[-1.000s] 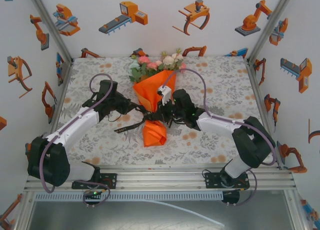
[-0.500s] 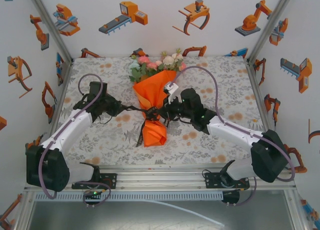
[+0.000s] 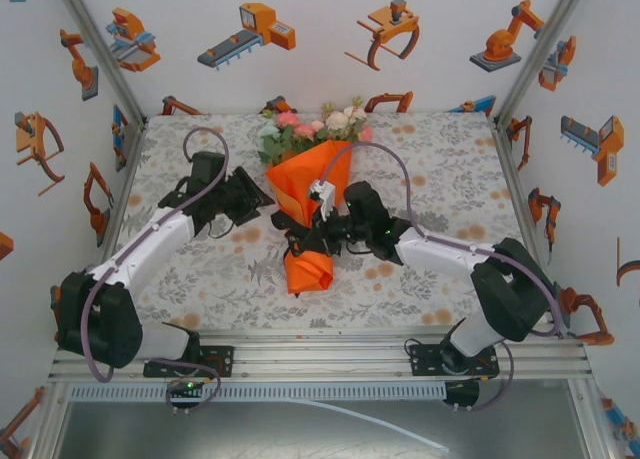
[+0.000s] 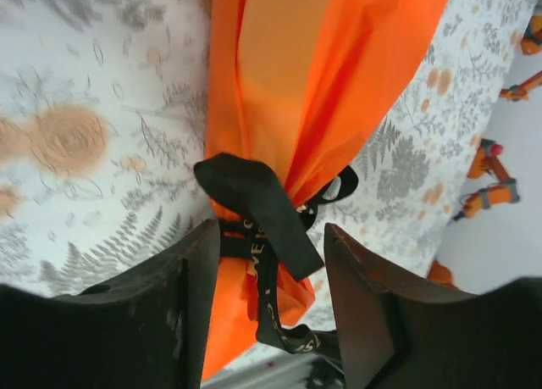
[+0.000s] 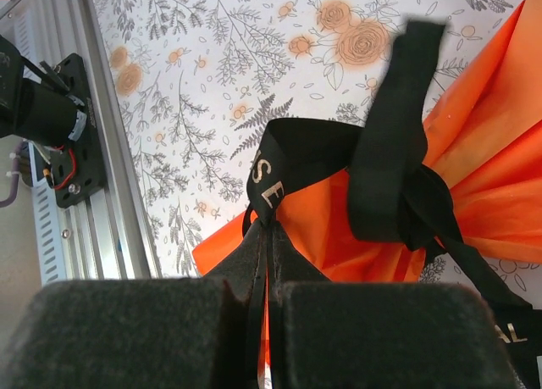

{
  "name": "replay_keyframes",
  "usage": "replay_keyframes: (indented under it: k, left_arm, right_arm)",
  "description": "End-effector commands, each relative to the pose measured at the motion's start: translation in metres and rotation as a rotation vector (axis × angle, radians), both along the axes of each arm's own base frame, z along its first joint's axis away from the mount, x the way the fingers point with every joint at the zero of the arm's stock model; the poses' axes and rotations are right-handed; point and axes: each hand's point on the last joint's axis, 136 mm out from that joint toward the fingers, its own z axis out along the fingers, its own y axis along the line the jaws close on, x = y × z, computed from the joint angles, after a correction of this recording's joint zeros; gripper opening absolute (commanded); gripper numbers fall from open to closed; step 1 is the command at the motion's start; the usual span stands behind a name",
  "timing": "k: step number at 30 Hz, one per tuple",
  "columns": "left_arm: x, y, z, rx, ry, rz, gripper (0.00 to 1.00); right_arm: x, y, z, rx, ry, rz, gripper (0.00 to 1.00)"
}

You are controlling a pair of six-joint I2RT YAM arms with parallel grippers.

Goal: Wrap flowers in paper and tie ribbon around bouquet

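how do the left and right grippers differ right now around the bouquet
The left gripper stands open with nothing clamped; the right gripper is shut on the ribbon. In the top view, the left gripper sits beside the wide upper part of the bouquet, while the right gripper sits lower, at its tied waist. Both face the bouquet, from opposite sides.

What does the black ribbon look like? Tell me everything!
The ribbon is narrow, black and floppy, like fabric, with pale letters printed on it. It is knotted around the narrow waist of the orange paper, squeezing it in. One flat end sticks out from the knot and another tail trails loose. The right gripper is shut on one strand of it.
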Motion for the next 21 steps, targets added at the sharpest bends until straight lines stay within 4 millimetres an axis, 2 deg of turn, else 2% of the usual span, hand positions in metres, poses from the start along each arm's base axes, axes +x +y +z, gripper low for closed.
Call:
replay_keyframes:
  k: [1, 4, 6, 8, 11, 14, 16, 18, 21]
  left_arm:
    - [0.019, -0.004, 0.048, 0.215, -0.214, -0.158, 0.53]
    - [0.018, -0.060, 0.070, 0.264, -0.321, -0.478, 0.53]
    - [0.011, -0.095, 0.061, 0.235, -0.314, -0.689, 0.54]
    - [0.007, -0.113, 0.038, 0.216, -0.227, -0.820, 0.54]
    - [-0.002, -0.127, 0.003, 0.155, -0.070, -0.914, 0.54]
    - [-0.025, -0.140, -0.025, 0.130, 0.055, -0.998, 0.58]
    - [-0.039, -0.137, -0.048, 0.192, 0.125, -1.022, 0.64]
    - [-0.052, -0.128, -0.065, 0.241, 0.192, -1.034, 0.65]
    - [-0.065, -0.109, -0.077, 0.316, 0.253, -0.998, 0.56]
  right_arm:
    - [0.001, 0.006, 0.020, 0.045, -0.053, -0.005, 0.00]
    - [0.000, 0.006, 0.017, 0.045, -0.074, -0.021, 0.00]
    - [0.000, 0.004, 0.013, 0.051, -0.078, -0.042, 0.00]
    - [-0.001, 0.000, 0.010, 0.052, -0.078, -0.052, 0.00]
    - [-0.005, -0.008, 0.006, 0.040, -0.080, -0.071, 0.00]
    - [-0.008, -0.015, 0.000, 0.024, -0.086, -0.088, 0.00]
    - [-0.010, -0.020, -0.003, 0.018, -0.089, -0.100, 0.00]
    - [-0.011, -0.026, -0.009, 0.005, -0.089, -0.120, 0.00]
    - [-0.015, -0.032, -0.017, -0.009, -0.076, -0.132, 0.00]
